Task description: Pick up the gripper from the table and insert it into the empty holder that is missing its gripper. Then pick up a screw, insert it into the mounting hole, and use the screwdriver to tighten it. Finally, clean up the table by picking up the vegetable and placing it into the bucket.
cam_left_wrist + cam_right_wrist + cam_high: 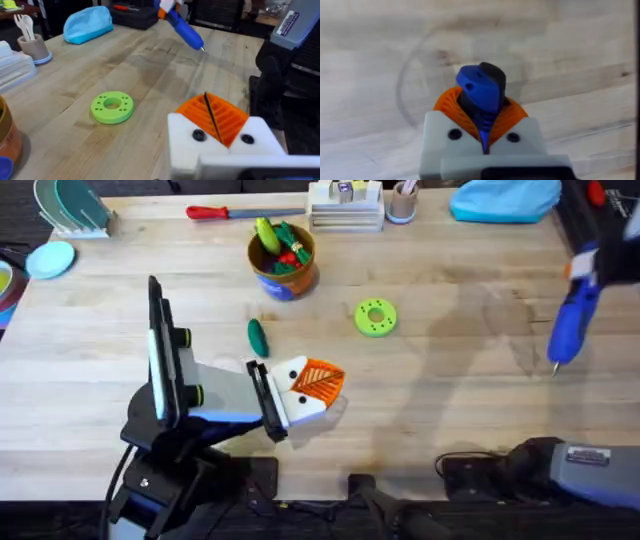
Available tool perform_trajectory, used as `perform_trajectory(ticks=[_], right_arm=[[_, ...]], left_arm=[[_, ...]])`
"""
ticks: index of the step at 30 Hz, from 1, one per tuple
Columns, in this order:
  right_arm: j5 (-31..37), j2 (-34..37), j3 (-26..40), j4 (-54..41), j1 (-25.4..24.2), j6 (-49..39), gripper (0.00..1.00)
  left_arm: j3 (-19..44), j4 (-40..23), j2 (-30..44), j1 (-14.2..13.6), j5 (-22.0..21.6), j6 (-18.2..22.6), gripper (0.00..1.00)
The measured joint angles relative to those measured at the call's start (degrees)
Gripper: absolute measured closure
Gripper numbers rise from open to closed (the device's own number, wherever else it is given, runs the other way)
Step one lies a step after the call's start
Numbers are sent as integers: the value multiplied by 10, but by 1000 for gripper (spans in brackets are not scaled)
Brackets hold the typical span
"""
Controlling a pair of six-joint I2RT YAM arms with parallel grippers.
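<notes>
My left gripper (318,384) rests low at the table's middle, shut, its two white holder blocks (185,137) each carrying an orange ribbed gripper pad (227,120). A dark screw head (198,134) shows in each block. Far right, my right gripper (482,117) is shut on the blue screwdriver (571,320), which hangs tip-down above the wood, well away from the left arm. The dark green vegetable (257,337) lies on the table just beyond the left arm. Further back stands the brown-orange bucket (290,282) holding yellow, red and green toy foods.
A green ring disc (376,317) lies right of the vegetable. Along the back edge are a red-handled screwdriver (214,212), a stack of trays (345,215), a brownish cutlery cup (402,204) and a blue pouch (505,200).
</notes>
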Motion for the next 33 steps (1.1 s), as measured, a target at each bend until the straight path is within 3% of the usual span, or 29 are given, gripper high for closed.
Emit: perform_trajectory(ticks=[6,12,18,21,25,27,33], right_arm=[[8,85,-10,-1,0,-1,985],[10,122,-10,4,0,0,966],[14,129,-10,18,1,-5,582],[15,129,-10,22,1,-7,439],[17,129,-10,19,1,-8,93],[16,129,-10,12,1,-10,45],[10,129,-10,-35,1,-46,29]], left_arm=[[0,0,0,0,0,0,993],[0,0,0,0,0,0,993],[0,0,0,0,0,0,993],[0,0,0,0,0,0,993],[0,0,0,0,-2,0,993],[0,0,0,0,-2,0,993],[0,0,0,0,-7,0,993]])
